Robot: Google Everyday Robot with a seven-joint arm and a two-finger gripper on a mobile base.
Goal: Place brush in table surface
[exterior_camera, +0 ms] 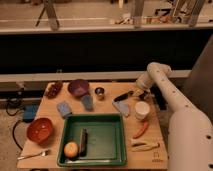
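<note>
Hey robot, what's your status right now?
Gripper at table's far right edge, beside slim black-and-tan brush. Brush over light tan wooden tabletop. White cup close by.

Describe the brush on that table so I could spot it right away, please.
Find the green tray in the middle of the wooden table, then look past its far right corner toward the white arm's gripper. The brush lies by the gripper: a slim black stick, unlike the orange carrot or white cup nearby.

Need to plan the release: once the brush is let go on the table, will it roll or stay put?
The brush looks slim, stiff and light, lying nearly flat on the table surface, so tipping seems unlikely. Its narrow handle might roll slightly. The hand sits at its far-right end.
</note>
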